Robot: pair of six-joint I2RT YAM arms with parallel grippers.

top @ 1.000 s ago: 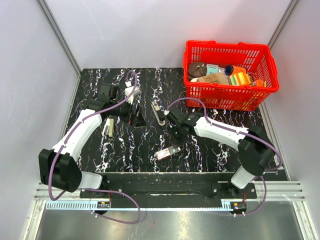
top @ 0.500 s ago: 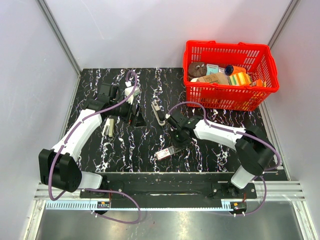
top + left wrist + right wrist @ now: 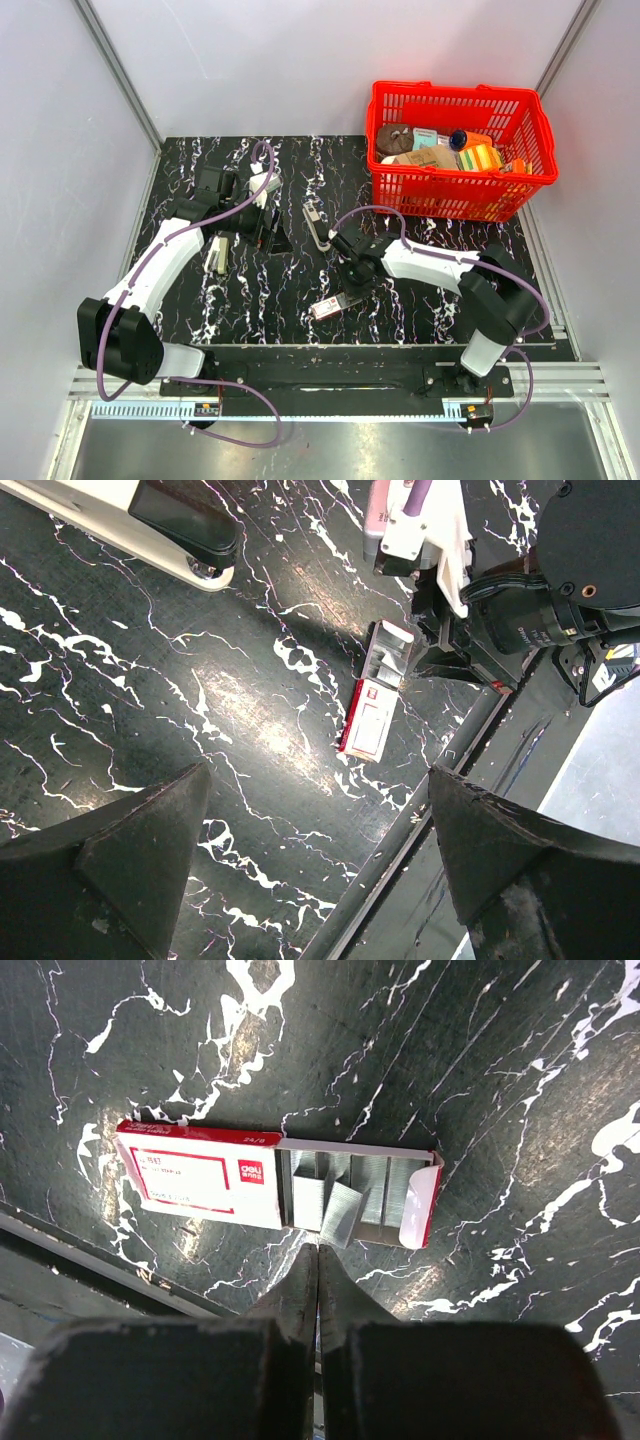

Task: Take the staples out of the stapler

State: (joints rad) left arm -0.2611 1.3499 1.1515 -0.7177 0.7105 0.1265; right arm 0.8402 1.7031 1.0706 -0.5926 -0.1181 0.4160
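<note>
The right tool (image 3: pixel 318 1255), fingers pressed together on nothing I can see, points at the open staple box (image 3: pixel 200 1185) by the table's near edge. A push could shove the box or scatter its loose strips (image 3: pixel 340 1210), too jumbled to count. There is one box and one stapler (image 3: pixel 317 228), lying untouched mid-table. The left tool (image 3: pixel 318 770) gapes wide. One red basket (image 3: pixel 455 195) stands at the far right corner.

Location type: laboratory robot test cell. Indicators: plain white enclosure panels (image 3: pixel 300 60) in aluminium framing (image 3: pixel 115 70) surround a black marble-patterned bench (image 3: pixel 280 300). The left arm (image 3: pixel 160 265) and right arm (image 3: pixel 440 265) are bolted to a mounting rail (image 3: pixel 330 375) along the near edge. Purple cabling (image 3: pixel 262 160) is exposed.
</note>
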